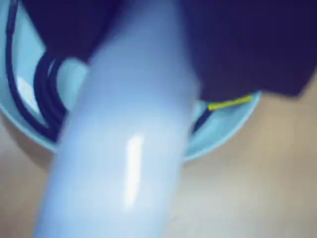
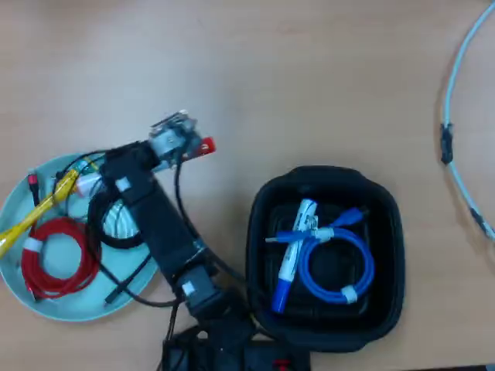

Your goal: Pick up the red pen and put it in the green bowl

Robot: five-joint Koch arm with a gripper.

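Observation:
The red pen [image 2: 204,147] sticks out of my gripper [image 2: 182,144] in the overhead view, red cap pointing right, just past the upper right rim of the green bowl [image 2: 77,306]. My gripper is shut on the pen. Its white barrel [image 1: 124,163] fills the wrist view as a blurred band, crossing the pale bowl's rim [image 1: 225,126] with wooden table below. My arm reaches from the table's bottom edge up and left across the bowl and hides part of it.
The bowl holds a red cable coil [image 2: 54,259], a yellow tool [image 2: 39,209] and black cable [image 1: 47,99]. A black tray [image 2: 387,202] at the right holds a blue-capped marker [image 2: 290,263] and a blue cable [image 2: 340,267]. A pale cable [image 2: 452,154] curves along the right edge.

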